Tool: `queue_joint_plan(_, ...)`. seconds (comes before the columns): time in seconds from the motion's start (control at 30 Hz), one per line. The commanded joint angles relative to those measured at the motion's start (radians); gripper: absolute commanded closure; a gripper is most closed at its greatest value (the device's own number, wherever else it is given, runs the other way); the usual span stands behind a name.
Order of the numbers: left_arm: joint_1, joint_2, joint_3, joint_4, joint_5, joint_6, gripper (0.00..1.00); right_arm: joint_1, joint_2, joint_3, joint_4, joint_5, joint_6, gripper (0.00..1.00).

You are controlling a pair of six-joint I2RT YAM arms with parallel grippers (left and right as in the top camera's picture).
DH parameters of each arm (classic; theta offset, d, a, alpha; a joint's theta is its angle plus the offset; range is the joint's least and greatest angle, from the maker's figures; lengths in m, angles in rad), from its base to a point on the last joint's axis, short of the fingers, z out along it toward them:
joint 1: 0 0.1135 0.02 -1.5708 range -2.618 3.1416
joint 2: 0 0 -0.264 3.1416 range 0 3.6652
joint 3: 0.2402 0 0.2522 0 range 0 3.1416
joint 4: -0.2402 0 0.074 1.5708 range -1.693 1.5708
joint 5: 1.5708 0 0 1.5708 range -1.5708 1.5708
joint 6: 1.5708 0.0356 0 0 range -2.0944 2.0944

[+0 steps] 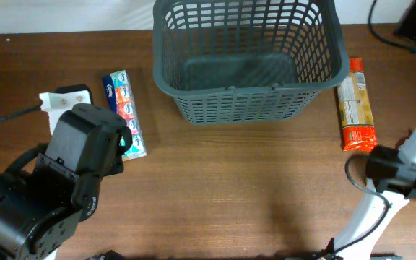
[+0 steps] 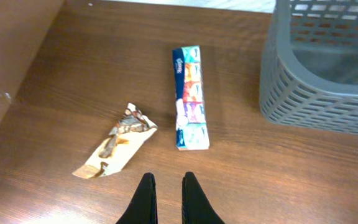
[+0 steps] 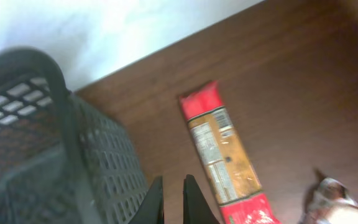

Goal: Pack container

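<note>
Our left arm (image 1: pixel 71 162) sits bunched up at the lower left of the overhead view. Its left gripper (image 2: pixel 166 186) has the jaws pulled together with nothing between them. Our right arm (image 1: pixel 363 217) angles in from the lower right, and the right gripper (image 3: pixel 171 190) is closed up and empty too.

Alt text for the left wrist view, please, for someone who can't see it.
A long multipack of tissue packets lies flat on a brown wooden table, a crumpled wrapper to its left and the grey lattice container at right. The left hand, shut and empty, points in from the bottom edge.
</note>
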Motion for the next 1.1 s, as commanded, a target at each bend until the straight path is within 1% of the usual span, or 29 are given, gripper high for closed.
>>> queue_joint_plan(0.0, 0.006, -0.002, -0.009, -0.001, 0.048, 0.005, 0.98, 0.002, 0.068, 0.0, 0.018, -0.113, -0.061, 0.96)
queue_joint_plan(0.13, 0.006, -0.002, -0.01, -0.001, 0.066, 0.013, 0.98, 0.014, 0.11, 0.0, 0.061, -0.115, -0.061, 0.96)
queue_joint_plan(0.23, 0.006, -0.002, -0.01, -0.001, 0.077, 0.018, 0.98, 0.019, 0.124, 0.0, 0.084, -0.166, -0.089, 0.96)
queue_joint_plan(0.43, 0.006, -0.002, -0.01, -0.001, 0.077, 0.021, 0.98, 0.032, 0.161, -0.001, 0.09, -0.195, -0.114, 0.96)
queue_joint_plan(0.53, 0.006, -0.002, -0.01, -0.001, 0.077, 0.021, 0.98, 0.035, 0.191, -0.001, 0.089, -0.253, -0.14, 0.96)
queue_joint_plan(1.07, 0.006, -0.002, -0.01, -0.001, 0.077, 0.021, 0.98, 0.092, 0.219, -0.003, 0.098, -0.277, -0.178, 0.96)
